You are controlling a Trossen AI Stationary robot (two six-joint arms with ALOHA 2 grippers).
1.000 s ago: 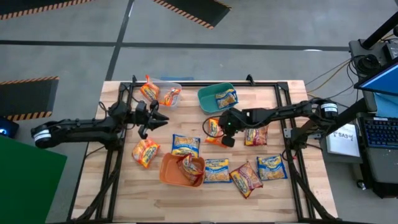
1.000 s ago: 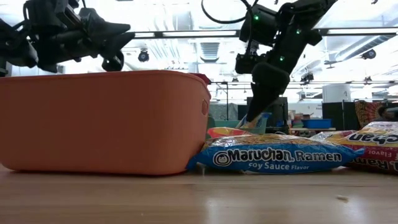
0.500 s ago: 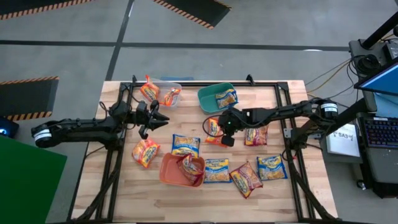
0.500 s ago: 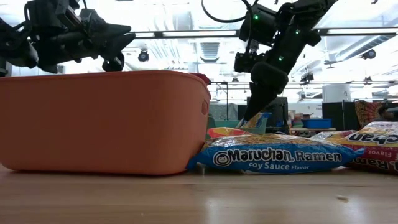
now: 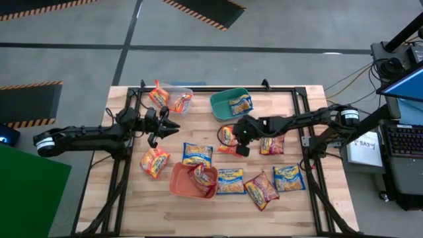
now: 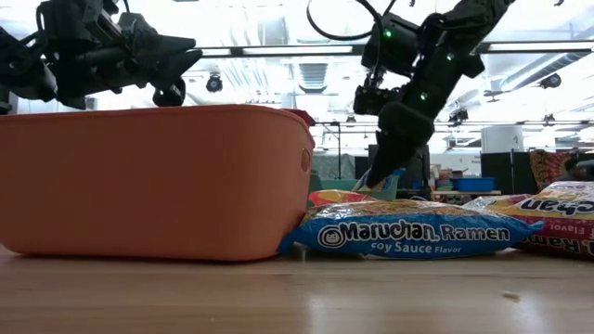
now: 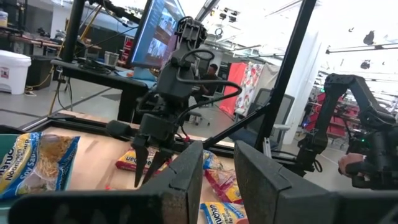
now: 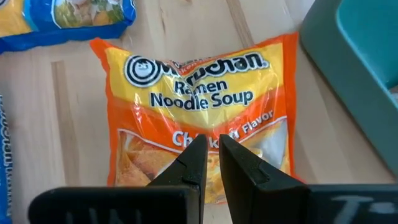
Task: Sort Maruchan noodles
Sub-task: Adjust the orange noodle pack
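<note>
Picking up the flat orange plastic chicken noodle packet (image 8: 196, 124) is the job now. It lies on the wooden table (image 5: 291, 198) beside the teal plastic tub (image 5: 221, 104). The right gripper (image 8: 208, 158) hangs over it, fingers nearly together; it should open wider, then pinch one edge. The left gripper (image 5: 170, 125) waits, slightly open, holding nothing.

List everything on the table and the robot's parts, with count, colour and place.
table: 1, wood.
tubs: 3; clear far left, teal far middle, orange near middle.
orange packets: 4; two at the clear tub, one left of the orange tub, one under the right claw.
blue packets: 4; one in the teal tub, three on the table.
dark red packets: 2; one in the orange tub, one near right.
reddish packet: 1, shade unclear, right side.
left claw: dark, open, near the clear tub.
right claw: dark, over an orange packet.
</note>
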